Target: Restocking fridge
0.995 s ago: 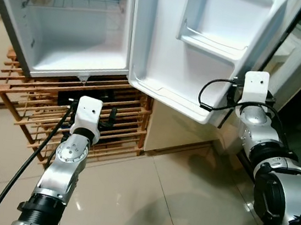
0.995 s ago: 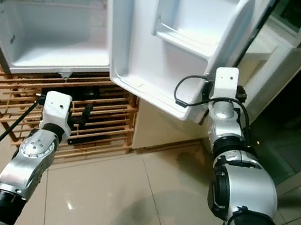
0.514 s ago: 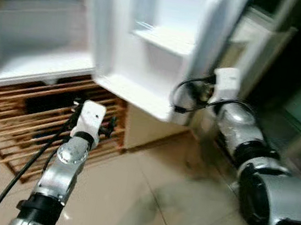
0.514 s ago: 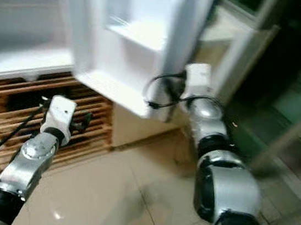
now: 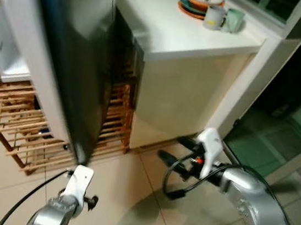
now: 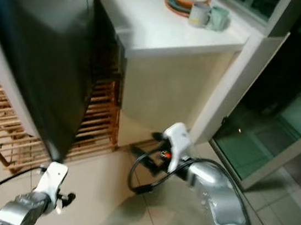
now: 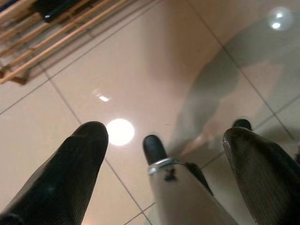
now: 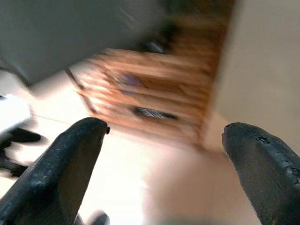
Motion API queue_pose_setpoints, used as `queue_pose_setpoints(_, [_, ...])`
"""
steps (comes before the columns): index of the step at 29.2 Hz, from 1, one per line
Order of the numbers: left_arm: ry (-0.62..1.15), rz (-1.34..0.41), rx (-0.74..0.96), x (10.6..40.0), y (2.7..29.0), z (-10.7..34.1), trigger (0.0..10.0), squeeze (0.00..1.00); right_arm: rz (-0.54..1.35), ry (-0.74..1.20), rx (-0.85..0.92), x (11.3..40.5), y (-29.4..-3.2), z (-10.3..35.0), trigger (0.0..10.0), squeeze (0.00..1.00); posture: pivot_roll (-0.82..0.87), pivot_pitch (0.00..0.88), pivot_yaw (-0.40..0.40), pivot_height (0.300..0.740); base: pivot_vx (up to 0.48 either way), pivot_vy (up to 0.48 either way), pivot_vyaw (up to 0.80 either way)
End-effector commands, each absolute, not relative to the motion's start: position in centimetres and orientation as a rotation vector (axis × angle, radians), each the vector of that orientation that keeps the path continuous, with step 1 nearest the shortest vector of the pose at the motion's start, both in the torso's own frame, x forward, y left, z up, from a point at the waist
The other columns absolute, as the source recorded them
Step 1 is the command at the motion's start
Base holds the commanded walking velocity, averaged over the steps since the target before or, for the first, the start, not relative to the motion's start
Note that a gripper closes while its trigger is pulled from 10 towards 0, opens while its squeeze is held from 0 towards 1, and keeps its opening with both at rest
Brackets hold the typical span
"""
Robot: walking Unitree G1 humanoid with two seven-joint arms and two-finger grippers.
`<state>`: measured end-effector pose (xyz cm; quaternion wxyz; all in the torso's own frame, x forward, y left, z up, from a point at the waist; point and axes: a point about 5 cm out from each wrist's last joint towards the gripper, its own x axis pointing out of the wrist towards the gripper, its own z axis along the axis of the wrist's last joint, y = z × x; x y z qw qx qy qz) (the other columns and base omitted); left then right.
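A: Task status? Fridge door (image 5: pixel 68 63) is seen edge-on, dark outer face turned to the camera, standing partly ajar; a strip of white fridge interior (image 5: pixel 7 43) is glimpsed at the far left. What is stocked inside cannot be told.

B: So done or not?

A: Not yet. The scene fits a door being swung shut after the last load. No item for stocking is held by either tool.

B: Tools?

A: Left tool (image 7: pixel 161 159) is held low over the tiled floor (image 7: pixel 140 70), fingers spread wide, nothing gripped; a pale cylindrical part lies between them and cannot be identified. Right tool (image 8: pixel 161 164) is also spread wide and empty, pointed toward the wooden rack (image 5: pixel 12 127) under the fridge; that view is blurred.

B: Anything else noted?

A: A white worktop (image 5: pixel 172 32) stands beside the fridge; stacked plates (image 5: pixel 201 0) and two mugs (image 5: pixel 224 18) are set near its far right corner.
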<state>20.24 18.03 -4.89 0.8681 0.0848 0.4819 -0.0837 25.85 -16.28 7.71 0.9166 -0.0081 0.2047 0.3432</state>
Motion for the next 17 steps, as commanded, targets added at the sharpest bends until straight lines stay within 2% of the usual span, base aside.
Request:
queue_pose_setpoints(1, [0.976,-0.236,0.185,21.1,16.9,-4.5,10.0,0.00,0.597,0.455,-0.036,26.1,-17.4,7.3,10.0,0.00,-0.05,0.000,-0.048,0.740,0.000,0.000,0.00])
queue_pose_setpoints(3, [0.824,-0.290,0.194,23.3,15.5,-2.9,10.0,0.00,0.409,0.431,-0.065,27.4,-18.4,7.3,10.0,0.00,-0.04,0.000,-0.049,0.740,0.000,0.000,0.00])
queue_pose_setpoints(4, [0.824,-0.290,0.194,23.3,15.5,-2.9,10.0,0.00,0.409,0.431,-0.065,27.4,-18.4,7.3,10.0,0.00,-0.04,0.000,-0.049,0.740,0.000,0.000,0.00])
queue_pose_setpoints(6, [0.564,-0.296,0.223,26.6,14.3,0.8,10.0,0.00,0.228,0.345,-0.085,29.1,-18.8,7.8,10.0,0.00,-0.04,0.000,-0.048,0.740,0.000,0.000,0.00])
queue_pose_setpoints(7, [0.564,-0.296,0.223,26.6,14.3,0.8,10.0,0.00,0.228,0.345,-0.085,29.1,-18.8,7.8,10.0,0.00,-0.04,0.000,-0.048,0.740,0.000,0.000,0.00])
queue_pose_setpoints(8, [0.397,-0.274,0.072,28.4,13.8,3.6,10.0,0.00,0.181,0.293,-0.052,29.6,-18.5,8.2,10.0,0.00,-0.03,0.000,-0.044,0.740,0.000,0.000,0.00])
queue_pose_setpoints(13, [0.127,-0.212,0.020,29.9,13.5,9.1,10.0,0.00,0.108,0.209,-0.010,30.3,-17.8,8.6,10.0,0.00,-0.02,0.000,-0.026,0.740,0.000,0.000,0.00])
queue_pose_setpoints(14, [0.127,-0.212,0.020,29.9,13.5,9.1,10.0,0.00,0.108,0.209,-0.010,30.3,-17.8,8.6,10.0,0.00,-0.02,0.000,-0.026,0.740,0.000,0.000,0.00])
queue_pose_setpoints(17, [-0.023,-0.144,0.001,30.4,14.2,11.6,10.0,0.00,0.051,0.191,0.011,30.8,-17.5,8.3,10.0,0.00,-0.02,0.000,-0.021,0.740,0.000,0.000,0.00])
